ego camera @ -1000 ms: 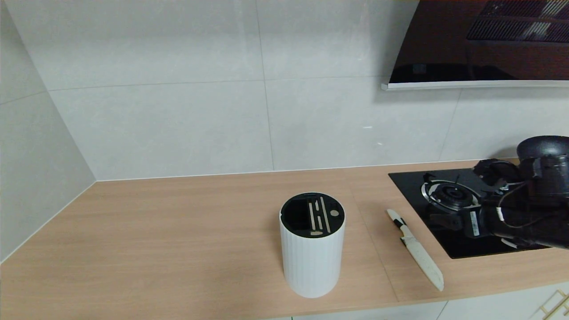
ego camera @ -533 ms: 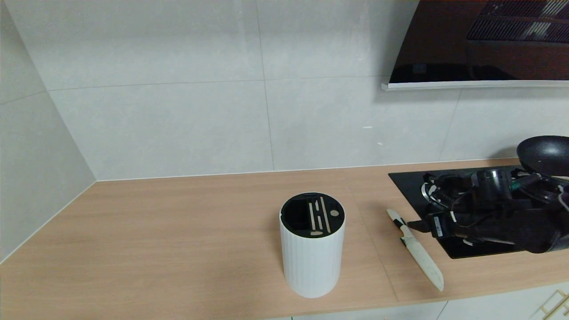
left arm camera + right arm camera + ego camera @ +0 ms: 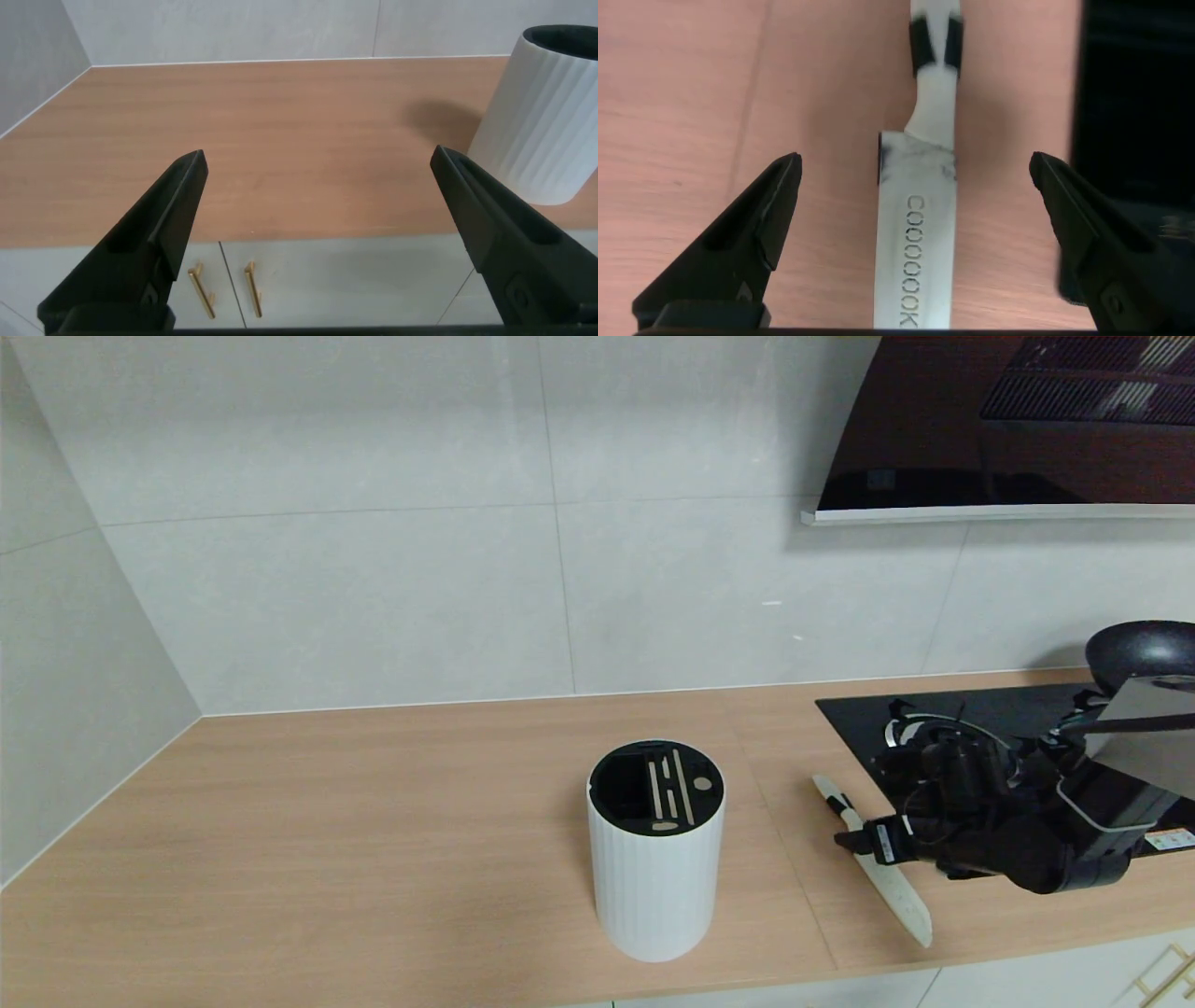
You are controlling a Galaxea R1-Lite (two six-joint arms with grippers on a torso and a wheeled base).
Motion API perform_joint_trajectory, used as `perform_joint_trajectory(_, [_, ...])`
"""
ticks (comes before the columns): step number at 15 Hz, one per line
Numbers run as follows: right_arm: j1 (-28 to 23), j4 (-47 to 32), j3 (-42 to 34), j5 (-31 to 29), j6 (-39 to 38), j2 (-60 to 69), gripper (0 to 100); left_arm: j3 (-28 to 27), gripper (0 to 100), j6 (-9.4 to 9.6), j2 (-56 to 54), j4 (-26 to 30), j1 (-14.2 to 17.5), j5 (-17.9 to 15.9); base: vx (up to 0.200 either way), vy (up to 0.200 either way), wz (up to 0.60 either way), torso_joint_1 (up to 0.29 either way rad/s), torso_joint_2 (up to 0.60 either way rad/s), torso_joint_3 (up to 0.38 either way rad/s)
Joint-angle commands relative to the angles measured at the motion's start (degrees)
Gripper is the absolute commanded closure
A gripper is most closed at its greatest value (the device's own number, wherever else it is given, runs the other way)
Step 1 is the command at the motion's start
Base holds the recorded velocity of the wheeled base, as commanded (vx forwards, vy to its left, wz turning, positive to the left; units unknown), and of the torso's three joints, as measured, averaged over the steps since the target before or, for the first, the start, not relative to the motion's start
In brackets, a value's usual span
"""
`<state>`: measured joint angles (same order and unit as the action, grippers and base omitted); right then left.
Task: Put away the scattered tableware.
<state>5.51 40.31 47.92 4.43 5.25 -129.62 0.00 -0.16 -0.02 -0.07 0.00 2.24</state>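
Pick step. Right hand (image 3: 915, 247), jaws wide open, hovers over the white knife with black-banded handle (image 3: 904, 902) lying flat on the wooden counter (image 3: 373, 821), apparently not touching. Next: lower, close near the handle, then slot it into the white ribbed cylindrical holder (image 3: 656, 859).

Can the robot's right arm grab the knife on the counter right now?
Probably yes. The right gripper hangs just above the knife, with its jaws open to either side of it, and nothing lies between them.

Wht knife (image 3: 898, 896) lying flat, R of upright ribbed holder (image 3: 656, 877).
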Motion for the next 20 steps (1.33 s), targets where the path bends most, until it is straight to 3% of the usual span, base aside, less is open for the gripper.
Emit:
perform_joint_trajectory(1, [0.03, 0.03, 0.59, -0.12, 0.02, -2.13, 0, 0.0, 0, -0.02, 0.02, -0.1, 0.0, 0.04, 0.0, 0.0, 0.0, 0.0, 0.0, 0.0])
perform_joint_trajectory(5, [-0.06, 3.89, 1.21, -0.73, 0.02, -4.76, 0, 0.0, 0, -0.02, 0.02, -0.01, 0.0, 0.04, 0.0, 0.0, 0.0, 0.0, 0.0, 0.0])
perform_joint_trajectory(20, [-0.15, 3.98, 2.18, -2.14, 0.2, -6.7, 0, 0.0, 0, -0.02, 0.02, -0.01, 0.0, 0.04, 0.0, 0.0, 0.0, 0.0, 0.0, 0.0])
